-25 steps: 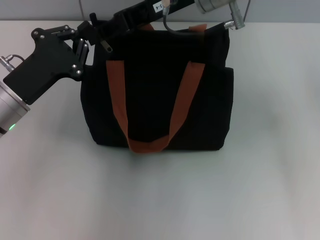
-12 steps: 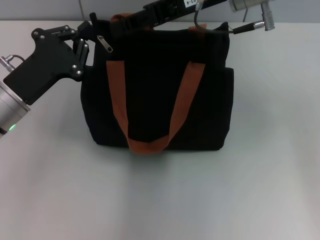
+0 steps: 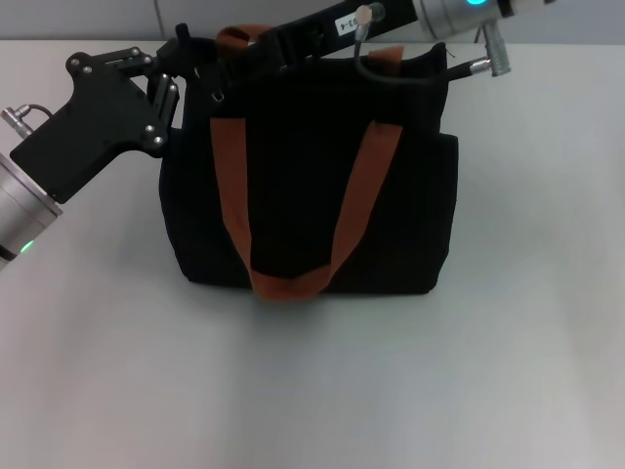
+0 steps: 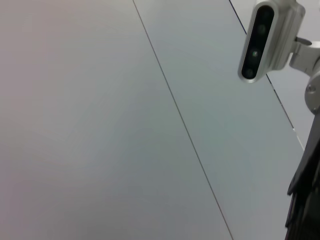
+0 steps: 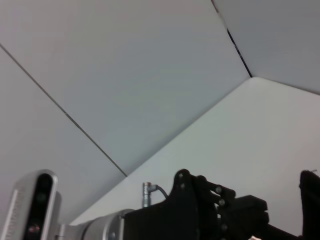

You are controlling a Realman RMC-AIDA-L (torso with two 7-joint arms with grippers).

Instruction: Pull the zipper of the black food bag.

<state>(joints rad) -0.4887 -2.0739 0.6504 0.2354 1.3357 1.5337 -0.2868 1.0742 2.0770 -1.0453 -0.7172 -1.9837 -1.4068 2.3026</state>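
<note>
The black food bag (image 3: pixel 308 181) is seen upright at table centre; its zipper (image 3: pixel 219 95) hangs at the bag's 11 o'clock corner. The left gripper (image 3: pixel 174 83) is pressed against that corner, and the right gripper (image 3: pixel 256 51) is reached across the rim from 1 o'clock. The left claw is nearly shut, the right one part open; how much track remains cannot be judged.

Looks like a lab or test room: bare white table (image 3: pixel 391 391), plain grey panel wall (image 4: pixel 100 100) with seams, nothing domestic.

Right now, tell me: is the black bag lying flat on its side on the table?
No. In the head view the black bag stands upright on the table, its orange handle hanging down its front.
</note>
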